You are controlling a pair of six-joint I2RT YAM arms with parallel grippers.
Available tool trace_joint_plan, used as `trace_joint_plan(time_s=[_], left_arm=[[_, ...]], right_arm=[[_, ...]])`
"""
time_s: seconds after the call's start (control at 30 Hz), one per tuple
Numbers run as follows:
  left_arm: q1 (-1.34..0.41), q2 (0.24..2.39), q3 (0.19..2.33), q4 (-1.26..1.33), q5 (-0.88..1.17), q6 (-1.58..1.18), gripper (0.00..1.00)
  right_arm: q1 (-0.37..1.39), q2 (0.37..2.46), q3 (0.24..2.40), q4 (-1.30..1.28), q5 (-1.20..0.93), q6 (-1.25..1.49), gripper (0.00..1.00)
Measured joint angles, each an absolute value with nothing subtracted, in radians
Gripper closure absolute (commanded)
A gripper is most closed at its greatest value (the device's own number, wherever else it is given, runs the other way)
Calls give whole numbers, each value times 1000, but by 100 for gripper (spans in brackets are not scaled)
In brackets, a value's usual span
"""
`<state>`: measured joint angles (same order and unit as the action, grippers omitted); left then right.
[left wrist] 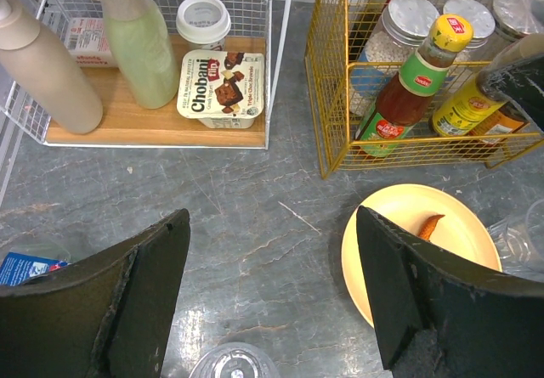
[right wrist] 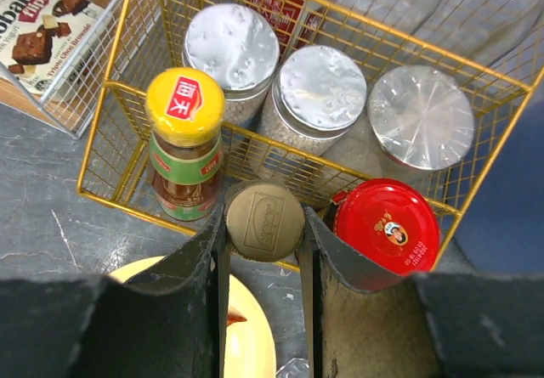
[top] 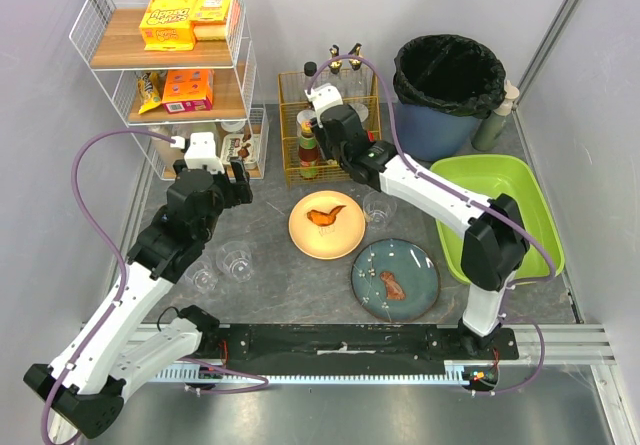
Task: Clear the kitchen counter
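A yellow plate (top: 340, 241) and a blue plate (top: 416, 269) lie on the worktop (top: 290, 277). The right tool (top: 316, 133) hangs over bottles (top: 308, 157) in the wire basket (top: 285, 115); the left tool (top: 240, 180) hovers beside the rack (top: 118, 45).

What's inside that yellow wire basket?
Three silver-lidded jars, a yellow-capped bottle, a red-lidded jar, and a tan-capped bottle in the right tool, whose fingers cover its body. Back-row bottles are blurred.

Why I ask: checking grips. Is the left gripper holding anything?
No, the left gripper stands wide open above the kitchen counter, gripping nothing.
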<state>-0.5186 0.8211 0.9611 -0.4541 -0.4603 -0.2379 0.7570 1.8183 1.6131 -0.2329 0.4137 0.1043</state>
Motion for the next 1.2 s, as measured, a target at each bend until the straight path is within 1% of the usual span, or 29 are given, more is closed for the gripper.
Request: trace_joint_plan(time_s=[0.2,0.3,0.53,0.63,0.8,1.2], left_arm=[[-519,826,961,-454,-460,-238,16],[-519,830,961,-454,-459,-238,16],[-519,833,961,-455,-457,-238,16],[-519,833,961,-455,-455,-238,16],[-519,838,961,-455,-450,-238,16],[-519,843,961,-455,-443,-238,15]], right_arm=[[715,1869,1613,-233,360,142,87],[700,1893,1613,-233,347,158,84],[690,1917,1613,-233,318,187,71],[690,1917,1613,-233,311,194,61],[690,1924,1612,-232,310,200,50],[689,1925,1611,-186,311,198,34]])
